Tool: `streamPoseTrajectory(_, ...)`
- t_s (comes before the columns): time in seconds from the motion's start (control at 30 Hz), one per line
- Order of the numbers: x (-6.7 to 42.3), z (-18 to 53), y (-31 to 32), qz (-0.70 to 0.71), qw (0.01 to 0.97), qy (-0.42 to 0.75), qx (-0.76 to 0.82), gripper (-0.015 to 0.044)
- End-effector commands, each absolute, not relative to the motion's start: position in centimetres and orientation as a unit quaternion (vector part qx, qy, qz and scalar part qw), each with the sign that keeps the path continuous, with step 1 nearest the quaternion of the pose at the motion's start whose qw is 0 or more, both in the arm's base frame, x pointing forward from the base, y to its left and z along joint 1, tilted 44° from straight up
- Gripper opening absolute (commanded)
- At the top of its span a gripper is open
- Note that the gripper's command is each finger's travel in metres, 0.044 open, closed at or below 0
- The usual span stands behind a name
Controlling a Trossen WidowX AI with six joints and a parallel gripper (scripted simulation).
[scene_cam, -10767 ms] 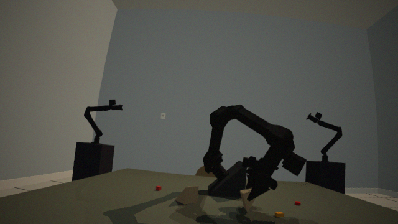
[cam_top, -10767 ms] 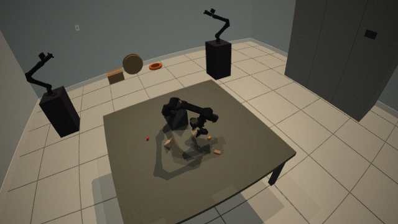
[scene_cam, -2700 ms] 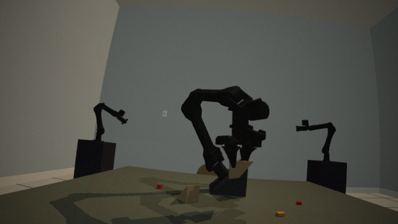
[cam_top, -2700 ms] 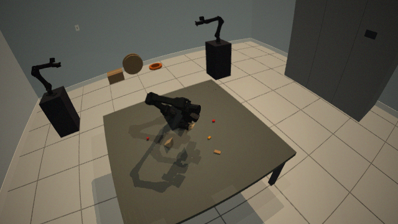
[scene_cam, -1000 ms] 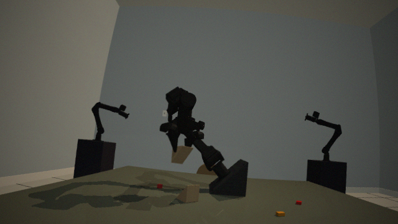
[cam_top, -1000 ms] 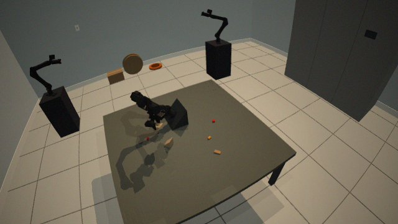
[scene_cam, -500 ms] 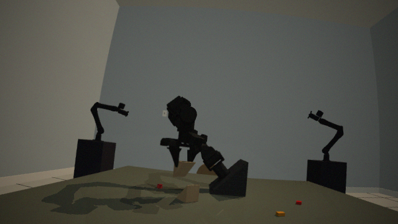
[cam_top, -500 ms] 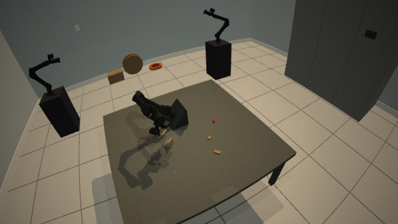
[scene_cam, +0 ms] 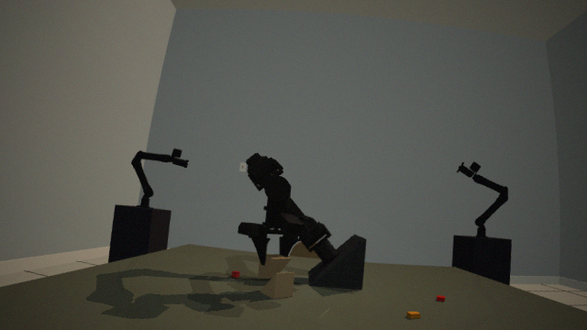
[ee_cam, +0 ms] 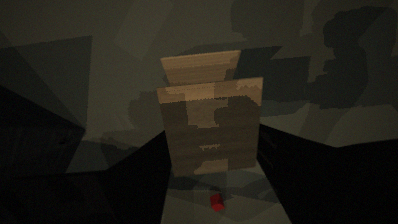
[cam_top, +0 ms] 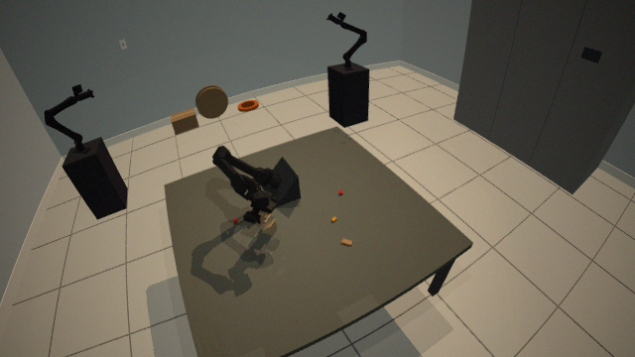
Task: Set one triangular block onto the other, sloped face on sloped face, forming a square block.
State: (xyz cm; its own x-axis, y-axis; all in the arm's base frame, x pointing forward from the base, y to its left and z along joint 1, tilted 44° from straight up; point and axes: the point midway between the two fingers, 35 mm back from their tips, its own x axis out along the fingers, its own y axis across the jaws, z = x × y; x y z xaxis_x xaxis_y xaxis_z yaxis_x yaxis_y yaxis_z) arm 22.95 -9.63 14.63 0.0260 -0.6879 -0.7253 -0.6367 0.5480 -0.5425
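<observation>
My gripper [cam_top: 257, 216] [scene_cam: 273, 258] [ee_cam: 209, 129] is shut on one tan wooden triangular block [scene_cam: 271, 268] [ee_cam: 212, 125]. It holds the block low over the table, left of the arm's base. The other triangular block [cam_top: 270, 226] [scene_cam: 281, 286] [ee_cam: 202, 67] rests on the table [cam_top: 322, 297] just below and in front of the held one. In the exterior view the two blocks meet or nearly meet; I cannot tell whether they touch. In the wrist view the held block fills the middle and the lower block shows beyond its top edge.
A small red cube [cam_top: 235, 220] [scene_cam: 235, 274] [ee_cam: 217, 201] lies just left of the gripper. Another red cube [cam_top: 340, 192] [scene_cam: 440, 298], an orange cube [cam_top: 333, 219] [scene_cam: 413, 314] and a tan piece [cam_top: 346, 242] lie to the right. The arm's dark wedge base [cam_top: 288, 180] [scene_cam: 344, 268] stands beside the blocks.
</observation>
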Motion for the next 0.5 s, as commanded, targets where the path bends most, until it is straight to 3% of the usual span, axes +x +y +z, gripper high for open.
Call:
streamPoseTrajectory(0.0, 23.09, 13.85, -10.01, -0.022, 0.531, 0.699, -0.479, 0.0)
streamPoseTrajectory(0.47, 23.01, 13.91, -10.04, -0.024, 0.529, 0.699, -0.481, 0.0)
